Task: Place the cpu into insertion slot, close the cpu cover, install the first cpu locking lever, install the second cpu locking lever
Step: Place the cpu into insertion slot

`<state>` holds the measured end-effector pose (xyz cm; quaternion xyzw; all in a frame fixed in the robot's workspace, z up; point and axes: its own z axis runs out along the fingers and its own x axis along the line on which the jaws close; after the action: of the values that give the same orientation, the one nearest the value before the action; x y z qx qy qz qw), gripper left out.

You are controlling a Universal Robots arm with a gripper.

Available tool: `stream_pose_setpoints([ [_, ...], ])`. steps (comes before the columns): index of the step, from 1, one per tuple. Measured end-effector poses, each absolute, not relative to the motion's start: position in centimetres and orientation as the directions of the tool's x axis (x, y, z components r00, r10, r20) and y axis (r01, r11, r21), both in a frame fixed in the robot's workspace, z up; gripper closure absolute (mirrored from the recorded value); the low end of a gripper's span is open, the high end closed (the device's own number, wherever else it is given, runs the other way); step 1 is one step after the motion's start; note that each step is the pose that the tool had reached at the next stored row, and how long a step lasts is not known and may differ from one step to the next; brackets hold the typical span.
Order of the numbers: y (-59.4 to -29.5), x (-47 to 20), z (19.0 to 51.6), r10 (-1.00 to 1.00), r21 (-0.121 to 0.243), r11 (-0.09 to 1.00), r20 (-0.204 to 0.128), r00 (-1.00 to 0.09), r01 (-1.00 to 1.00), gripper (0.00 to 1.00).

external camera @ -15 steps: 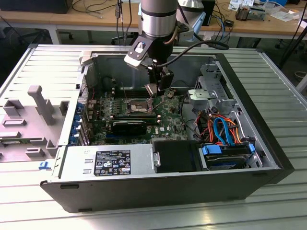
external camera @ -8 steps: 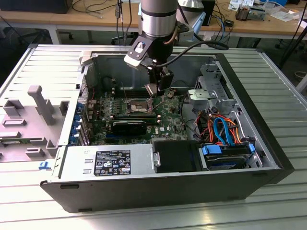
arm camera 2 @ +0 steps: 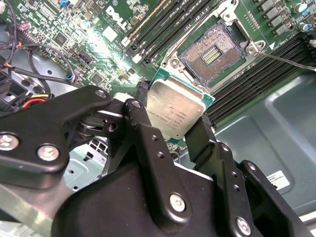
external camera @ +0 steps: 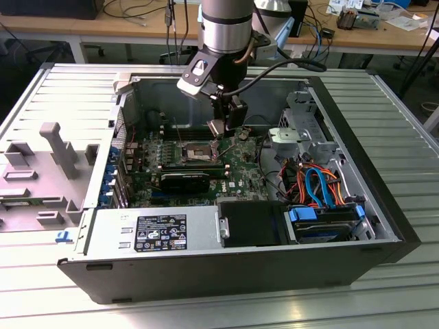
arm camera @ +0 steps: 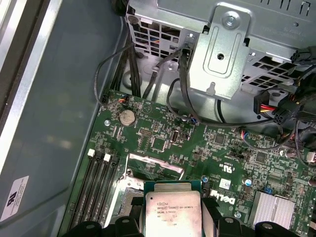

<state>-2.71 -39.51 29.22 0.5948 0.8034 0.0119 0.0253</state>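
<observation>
One cpu (arm camera 2: 175,111), its silvery top showing, is clamped at two opposite edges between the black jaws and held in the air above the green motherboard (arm camera 2: 64,29). The insertion slot (arm camera 2: 213,52) lies just beside it, uncovered, its dark field of contacts bare, and the chip does not touch it. In the first wrist view the cpu cover (arm camera: 155,158) stands raised just beyond the chip. Long black memory slots (arm camera 2: 261,81) flank the socket. In the exterior view the arm (external camera: 223,27) reaches down into the open computer case (external camera: 206,274), which lies on a ribbed metal table (external camera: 405,137).
</observation>
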Motion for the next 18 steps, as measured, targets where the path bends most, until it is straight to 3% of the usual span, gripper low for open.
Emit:
stream_pose_setpoints([
  [18, -39.51, -2.71, 29.17, 0.966, 0.049, 0.259, -0.026, -0.258, 0.965, 0.45],
])
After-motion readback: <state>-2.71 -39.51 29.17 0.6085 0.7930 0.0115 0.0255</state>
